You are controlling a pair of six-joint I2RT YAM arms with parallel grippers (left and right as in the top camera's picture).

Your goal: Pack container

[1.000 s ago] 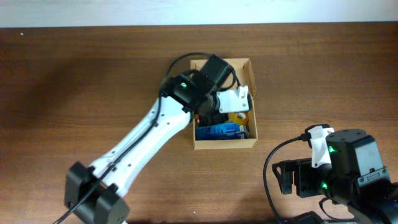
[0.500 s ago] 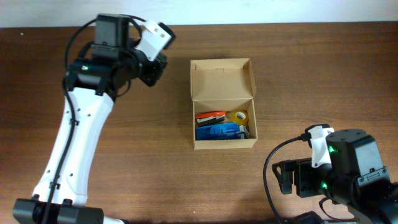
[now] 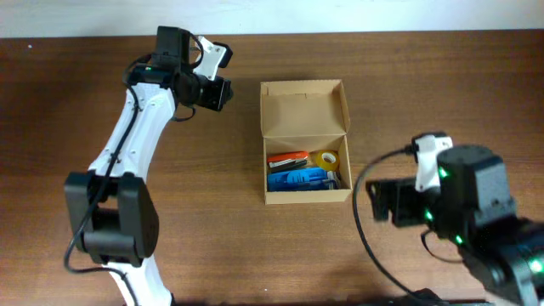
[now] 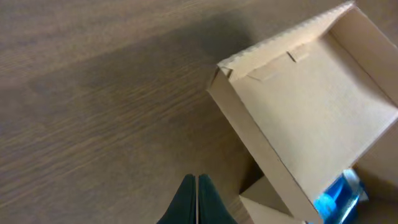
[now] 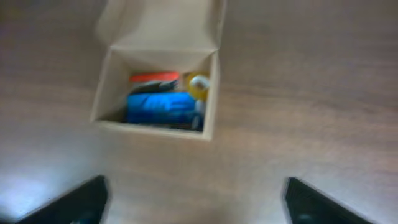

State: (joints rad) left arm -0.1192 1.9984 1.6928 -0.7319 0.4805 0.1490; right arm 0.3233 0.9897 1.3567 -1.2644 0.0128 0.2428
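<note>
The container, a tan cardboard box (image 3: 306,140), sits mid-table with its flap lid open toward the back. Inside lie a blue item (image 3: 297,179), an orange item (image 3: 287,159) and a yellow tape roll (image 3: 327,159). The box also shows in the left wrist view (image 4: 305,106) and the right wrist view (image 5: 158,87). My left gripper (image 3: 219,92) is shut and empty, just left of the box's lid; its closed fingertips (image 4: 196,202) point at bare wood. My right gripper (image 3: 381,201) is open and empty, right of the box's front corner; its fingers (image 5: 193,199) are spread wide.
The wooden table (image 3: 442,93) ends at a pale wall strip along the back. The left arm's white links (image 3: 136,136) run from the front left up to the back.
My left arm swung out of the box to the back left, then its gripper settled just left of the lid. My right gripper has moved toward the back of the table.
</note>
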